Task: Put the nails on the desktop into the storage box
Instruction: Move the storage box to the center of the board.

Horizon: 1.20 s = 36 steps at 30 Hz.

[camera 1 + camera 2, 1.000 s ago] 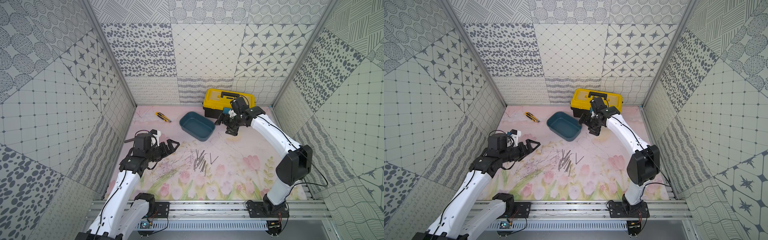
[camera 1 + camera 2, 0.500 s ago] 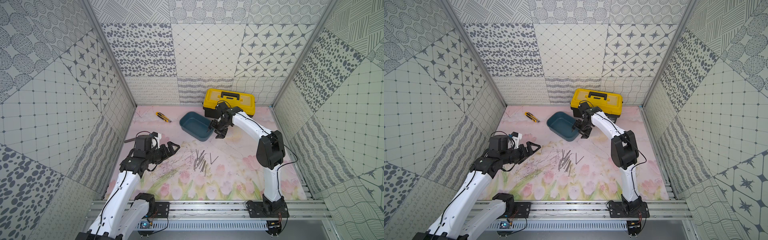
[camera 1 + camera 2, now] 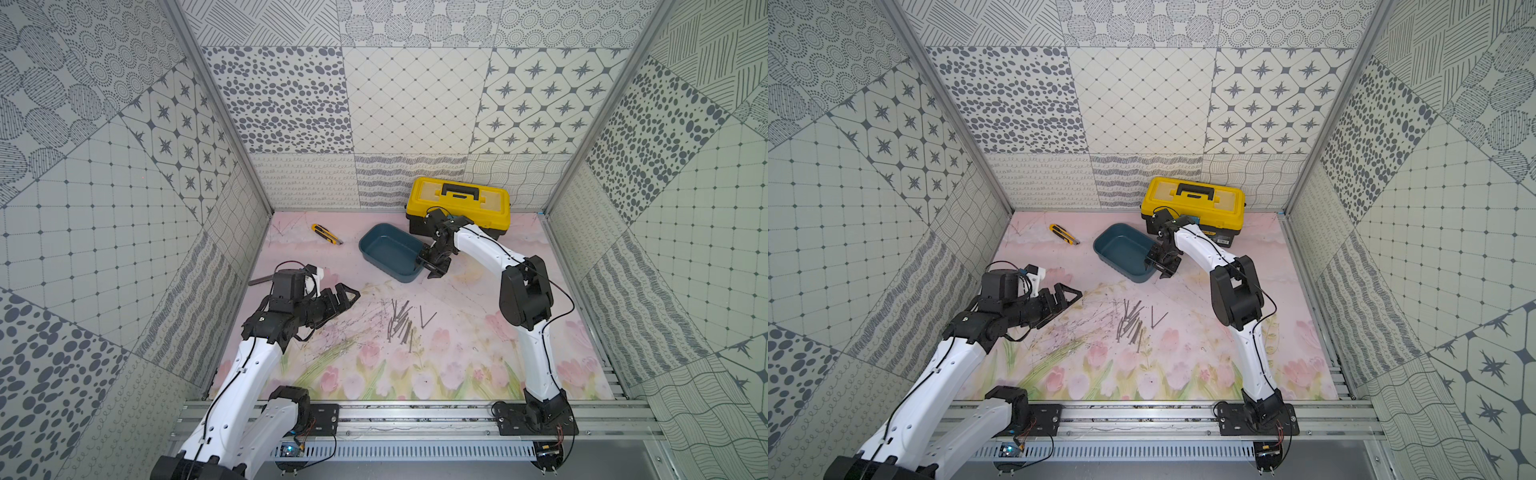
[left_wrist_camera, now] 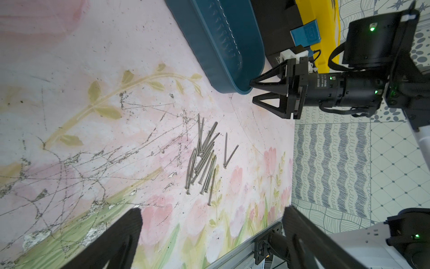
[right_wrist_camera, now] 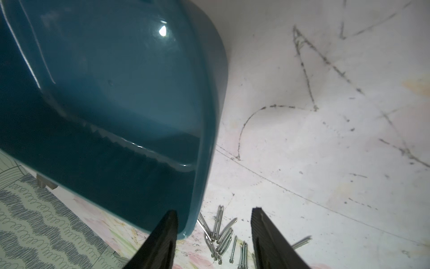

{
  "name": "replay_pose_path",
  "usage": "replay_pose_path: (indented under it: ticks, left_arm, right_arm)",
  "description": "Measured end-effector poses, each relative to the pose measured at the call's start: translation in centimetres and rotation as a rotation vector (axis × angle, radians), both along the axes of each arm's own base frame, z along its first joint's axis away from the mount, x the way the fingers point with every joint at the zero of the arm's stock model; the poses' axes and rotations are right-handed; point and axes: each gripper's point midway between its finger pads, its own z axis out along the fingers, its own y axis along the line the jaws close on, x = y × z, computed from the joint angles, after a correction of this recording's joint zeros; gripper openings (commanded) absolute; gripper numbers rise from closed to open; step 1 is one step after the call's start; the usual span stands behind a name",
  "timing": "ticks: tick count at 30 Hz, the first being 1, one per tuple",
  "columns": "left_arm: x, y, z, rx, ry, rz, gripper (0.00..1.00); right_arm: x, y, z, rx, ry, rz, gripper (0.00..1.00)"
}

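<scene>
Pale pink and printed with tulips, the scuffed desktop fills the floor of a booth walled with grey patterned tiles. At the middle of the frame in both top views the nails lie on it in a loose bundle, mostly parallel. Two of them rest just to the right of the bundle and meet in a V.

Above the bundle in the frame, and apart from it, sits the storage box, set at a slant. At its lower right corner the right gripper points down at the rim. The right wrist view shows its fingers parted across that corner, one over the box's inner side and the other outside, clear of the wall.

Left of the nails, the left gripper hovers above the desktop with its fingers spread wide, holding nothing.

Behind the box at upper centre stands a yellow toolbox. A yellow utility knife lies to the box's upper left, and a dark metal bar pokes out beside the left arm.
</scene>
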Motion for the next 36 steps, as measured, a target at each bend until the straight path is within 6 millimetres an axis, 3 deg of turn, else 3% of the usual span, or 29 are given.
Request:
replay_pose_path:
  ticks: [13, 24, 30, 36]
  left_arm:
    - [0.5, 0.0, -0.9, 0.006, 0.039, -0.004, 1.0]
    - [0.7, -0.1, -1.1, 0.008, 0.053, -0.006, 1.0]
    - [0.9, -0.1, -1.6, 0.009, 0.07, -0.007, 1.0]
    - [1.1, -0.2, -2.0, 0.01, 0.091, -0.008, 1.0]
  right_arm:
    - [1.7, -0.6, -0.7, -0.079, -0.06, 0.062, 0.27]
    - [2.1, -2.8, -0.2, -0.208, -0.12, 0.193, 0.0]
    - [1.3, -4.5, -0.2, -0.251, -0.124, 0.269, 0.0]
    - [1.6, -8.1, 0.2, -0.312, -0.133, 0.306, 0.0]
